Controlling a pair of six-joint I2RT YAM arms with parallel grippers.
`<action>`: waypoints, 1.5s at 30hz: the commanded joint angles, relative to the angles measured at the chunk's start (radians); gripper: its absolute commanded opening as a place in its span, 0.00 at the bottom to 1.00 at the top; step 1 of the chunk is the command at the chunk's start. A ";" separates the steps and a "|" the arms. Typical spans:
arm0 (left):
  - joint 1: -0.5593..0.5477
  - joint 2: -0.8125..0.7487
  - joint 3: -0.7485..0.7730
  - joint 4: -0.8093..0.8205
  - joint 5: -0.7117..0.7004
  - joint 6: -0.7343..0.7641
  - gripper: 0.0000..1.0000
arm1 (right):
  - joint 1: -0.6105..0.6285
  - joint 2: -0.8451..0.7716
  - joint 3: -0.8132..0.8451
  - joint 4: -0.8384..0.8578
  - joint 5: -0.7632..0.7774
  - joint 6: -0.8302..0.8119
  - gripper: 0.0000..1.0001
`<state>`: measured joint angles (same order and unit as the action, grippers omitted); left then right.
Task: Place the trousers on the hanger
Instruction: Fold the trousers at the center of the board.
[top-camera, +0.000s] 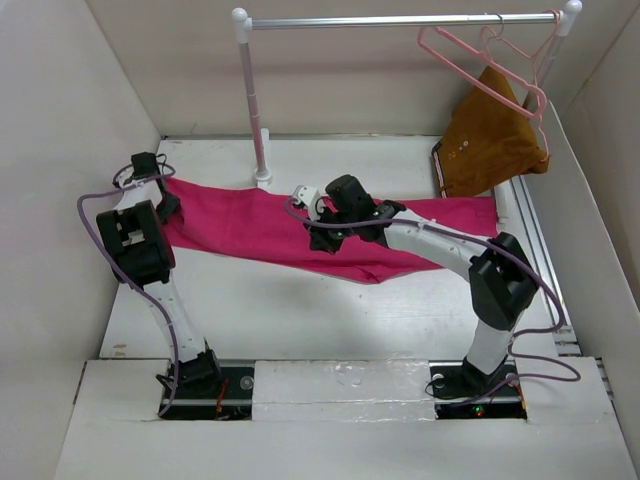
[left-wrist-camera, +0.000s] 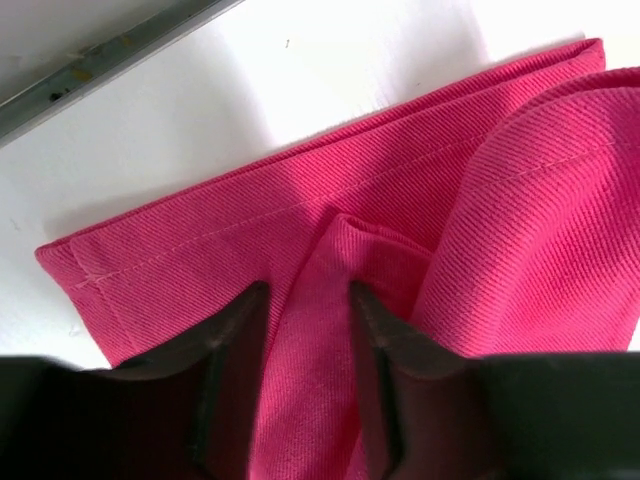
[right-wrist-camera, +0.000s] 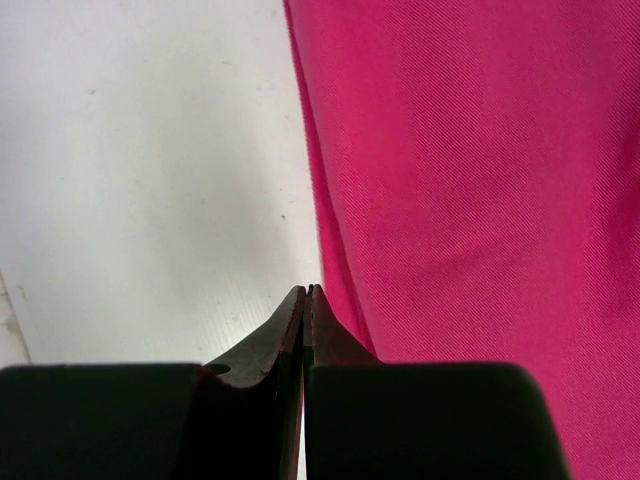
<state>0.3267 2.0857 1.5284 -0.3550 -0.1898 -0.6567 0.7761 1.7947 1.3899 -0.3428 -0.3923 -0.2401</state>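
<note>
The magenta trousers lie spread flat across the table from left to right. My left gripper is at their left end. In the left wrist view it is closing on a raised fold of the trousers, and the cloth fills the gap between the jaws. My right gripper is low over the trousers' middle. In the right wrist view it is shut with its tips touching, just left of the trousers' edge, and nothing shows between the jaws. A pale-pink hanger hangs on the rail at the back right.
The silver rail spans the back on white posts; the left post stands just behind the trousers. A mustard-brown garment hangs at the back right, below the hangers. A metal strip runs along the table's left edge.
</note>
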 joint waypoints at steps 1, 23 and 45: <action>0.000 0.010 0.024 -0.004 0.016 0.009 0.31 | 0.035 -0.049 -0.006 0.016 -0.014 0.001 0.03; 0.021 -0.299 -0.102 -0.035 -0.135 -0.035 0.00 | 0.045 -0.012 -0.025 0.027 -0.059 -0.025 0.02; 0.067 -0.253 -0.077 -0.104 -0.152 -0.014 0.00 | -0.064 -0.092 -0.094 0.005 -0.034 -0.022 0.04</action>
<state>0.3771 1.8572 1.4715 -0.4164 -0.2768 -0.6811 0.7372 1.7592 1.3167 -0.3439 -0.4286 -0.2626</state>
